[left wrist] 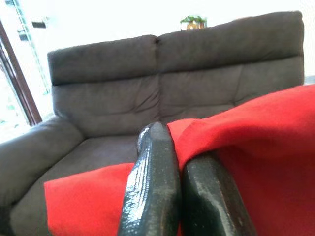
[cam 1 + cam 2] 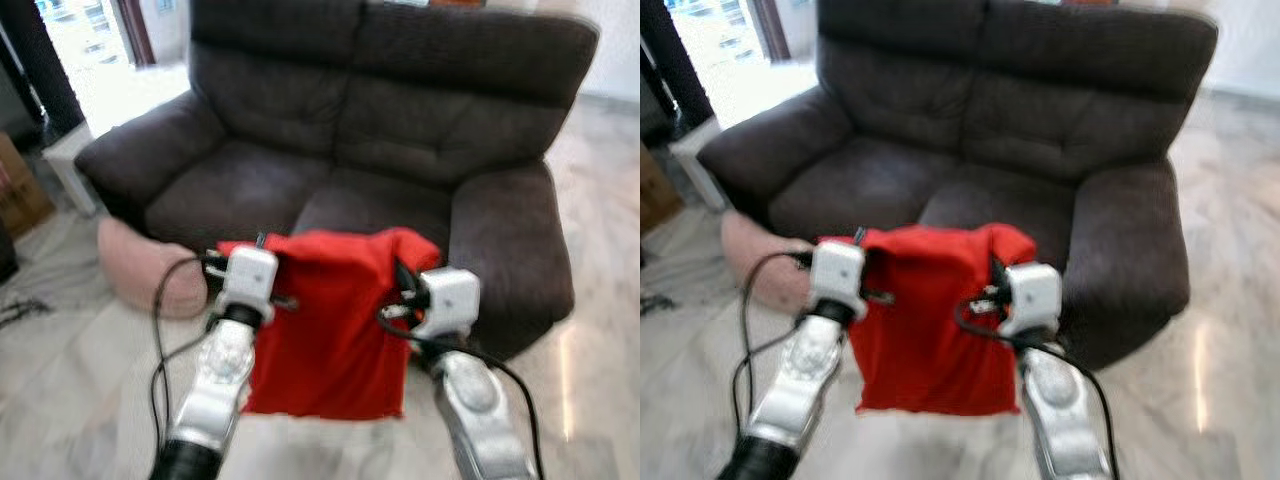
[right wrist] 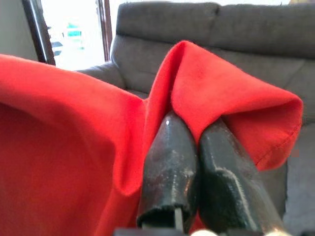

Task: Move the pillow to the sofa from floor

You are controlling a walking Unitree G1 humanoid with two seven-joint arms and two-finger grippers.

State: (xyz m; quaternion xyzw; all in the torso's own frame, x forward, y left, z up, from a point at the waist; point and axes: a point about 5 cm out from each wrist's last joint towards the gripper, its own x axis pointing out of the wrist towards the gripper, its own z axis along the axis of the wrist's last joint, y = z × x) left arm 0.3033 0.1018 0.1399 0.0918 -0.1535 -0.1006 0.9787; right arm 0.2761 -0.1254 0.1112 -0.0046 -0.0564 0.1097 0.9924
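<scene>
Your left claw [image 2: 262, 268] and right claw [image 2: 404, 280] are each clamped on an upper corner of the red cloth [image 2: 330, 330], which hangs off the floor just before the dark sofa [image 2: 380, 130]. It looks limp, light and cloth-soft, so corner grips suit it. Its long axis hangs vertical, broad face toward the seat. A pink cushion [image 2: 140, 265] lies beside the sofa.

The red cloth [image 2: 330, 325] hangs limp and flat, held up by its 2 top corners, in front of the dark brown 2-seat sofa [image 2: 400, 130], off the floor.
</scene>
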